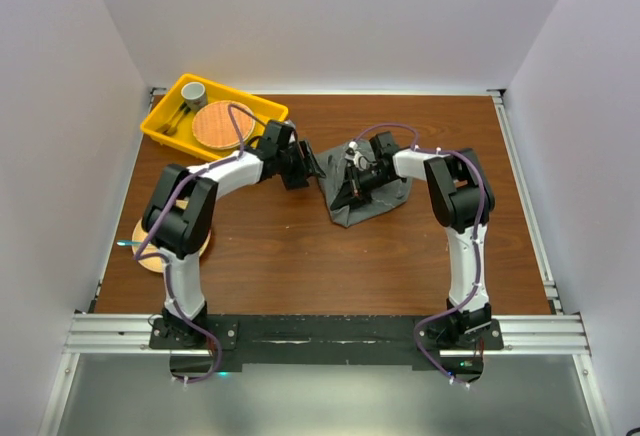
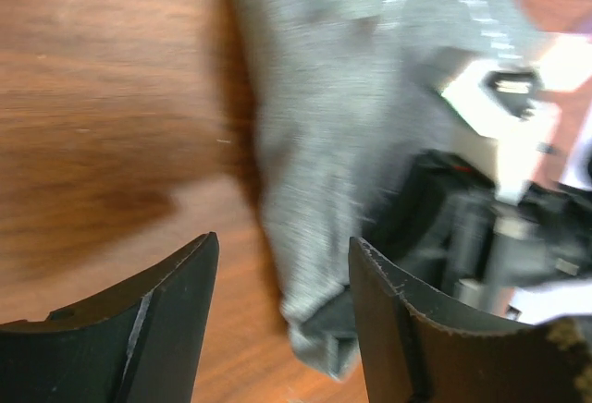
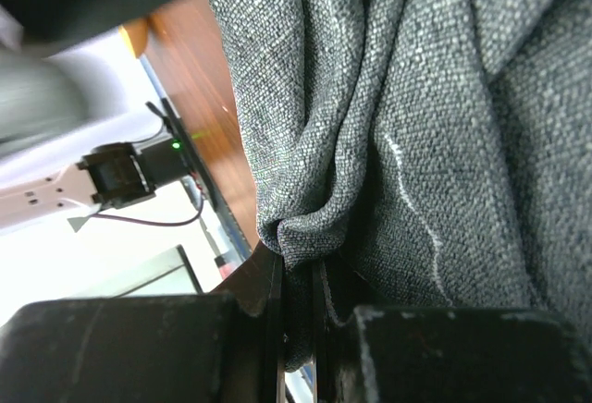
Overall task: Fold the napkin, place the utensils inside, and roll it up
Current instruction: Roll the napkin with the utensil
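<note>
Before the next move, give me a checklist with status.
1. Right claw gripping the napkin: ok, a fold is clamped between its fingers.
2. Left claw open: ok, nothing between its fingers.
3. Left claw on the cloth: not ok, the napkin lies ahead of it.
4. Napkin flat: not ok, bunched up.
5. Utensils at hand: not ok, they lie in the yellow tray.
6. Napkin corners located: cannot tell, hidden in folds.

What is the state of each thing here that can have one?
napkin: crumpled on the table, one fold pinched.
right gripper: shut on the napkin.
left gripper: open, empty, beside the napkin.
utensils: lying in the yellow tray, outside the napkin.
cup: upright in the yellow tray.
</note>
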`<state>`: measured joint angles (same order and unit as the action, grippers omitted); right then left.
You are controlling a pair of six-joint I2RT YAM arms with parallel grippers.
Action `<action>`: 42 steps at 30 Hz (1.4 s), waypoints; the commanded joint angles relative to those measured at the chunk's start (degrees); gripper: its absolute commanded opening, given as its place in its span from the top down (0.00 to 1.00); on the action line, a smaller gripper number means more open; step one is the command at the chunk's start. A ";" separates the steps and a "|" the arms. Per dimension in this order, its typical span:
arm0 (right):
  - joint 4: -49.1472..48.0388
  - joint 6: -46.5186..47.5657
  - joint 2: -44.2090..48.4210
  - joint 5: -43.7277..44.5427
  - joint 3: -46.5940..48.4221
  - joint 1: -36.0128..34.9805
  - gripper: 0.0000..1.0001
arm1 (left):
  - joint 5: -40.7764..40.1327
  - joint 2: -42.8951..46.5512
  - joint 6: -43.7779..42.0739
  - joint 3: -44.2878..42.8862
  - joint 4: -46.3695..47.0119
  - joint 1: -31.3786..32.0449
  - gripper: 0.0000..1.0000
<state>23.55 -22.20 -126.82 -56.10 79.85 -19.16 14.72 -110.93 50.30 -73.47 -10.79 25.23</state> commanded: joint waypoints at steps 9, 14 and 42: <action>-2.19 -5.14 -2.20 -2.62 -0.31 0.44 1.00 | 0.40 -12.27 3.05 -6.59 4.03 0.95 0.40; -1.93 -4.88 -2.55 -3.32 0.56 0.61 1.00 | -3.10 -15.19 4.09 -10.81 -1.69 2.54 0.45; 17.51 21.31 11.76 30.92 13.76 -2.28 0.33 | 1.45 -20.64 7.00 -16.62 -19.36 3.07 1.00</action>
<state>42.39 -6.59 -123.50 -37.95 92.79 -19.97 13.91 -128.35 53.84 -93.12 -15.73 27.90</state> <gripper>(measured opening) 0.650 0.097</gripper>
